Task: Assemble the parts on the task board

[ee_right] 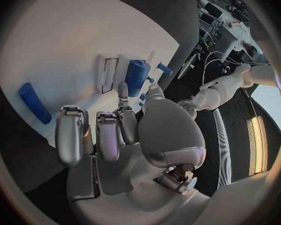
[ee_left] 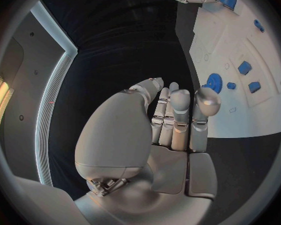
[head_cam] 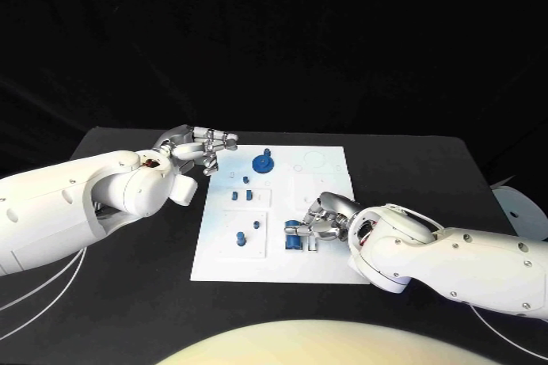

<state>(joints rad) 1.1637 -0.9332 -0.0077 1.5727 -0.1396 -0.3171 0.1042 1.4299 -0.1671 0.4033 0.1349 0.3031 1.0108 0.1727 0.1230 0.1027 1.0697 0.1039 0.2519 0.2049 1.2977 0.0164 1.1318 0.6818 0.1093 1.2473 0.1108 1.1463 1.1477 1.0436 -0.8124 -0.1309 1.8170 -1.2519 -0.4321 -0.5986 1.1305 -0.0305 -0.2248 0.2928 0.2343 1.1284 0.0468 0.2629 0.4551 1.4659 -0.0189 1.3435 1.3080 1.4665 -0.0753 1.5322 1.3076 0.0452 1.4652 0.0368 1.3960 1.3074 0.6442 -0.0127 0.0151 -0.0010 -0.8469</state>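
Both hands at the white board (head_cam: pixel 325 246), blue parts on it.
The right hand (head_cam: pixel 318 222) rested its fingers against a blue cylinder (ee_right: pixel 137 77) on the board; grip uncertain. The left hand (head_cam: pixel 200 146) hovered empty, fingers loosely extended, a blue gear (head_cam: pixel 264 164) just beyond its fingertips.

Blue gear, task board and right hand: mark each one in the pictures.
blue gear (head_cam: pixel 264 164), head view, on its round toothed face.
task board (head_cam: pixel 325 161), head view, on a bare white patch near its far right corner.
right hand (head_cam: pixel 321 222), head view, on the middle of the silver fingers.
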